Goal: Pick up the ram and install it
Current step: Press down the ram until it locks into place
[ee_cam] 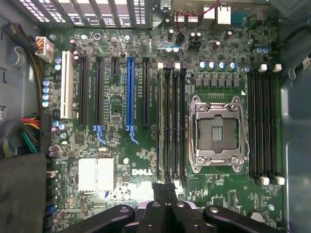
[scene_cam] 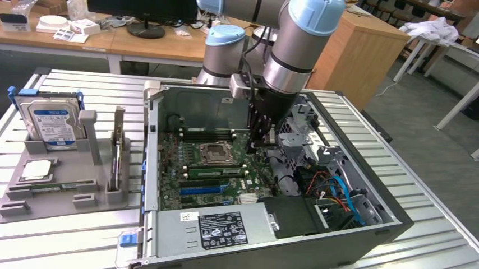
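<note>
Slatted metal tabletop point(scene_cam: 75, 246), open computer case point(scene_cam: 329, 246) taking up its middle and the side toward the exterior view's right edge. Arm point(scene_cam: 295, 50) reaches down into the case over the motherboard point(ee_cam: 116, 63). Gray rack point(scene_cam: 86, 134) near the tabletop's edge at the exterior view's left, with a hard drive point(scene_cam: 51, 120) standing in it. Pincer point(scene_cam: 258, 144) is closed tight with nothing visibly gripped, its tips at one end of the memory slots point(ee_cam: 172, 121) beside the processor socket point(ee_cam: 216, 133). Ram point(scene_cam: 215, 171) looks like the green stick standing in those slots; can't tell if it is latched. Likely light, stiff, thin and fragile, best held by its bare long edges, off the chips and contacts.
</note>
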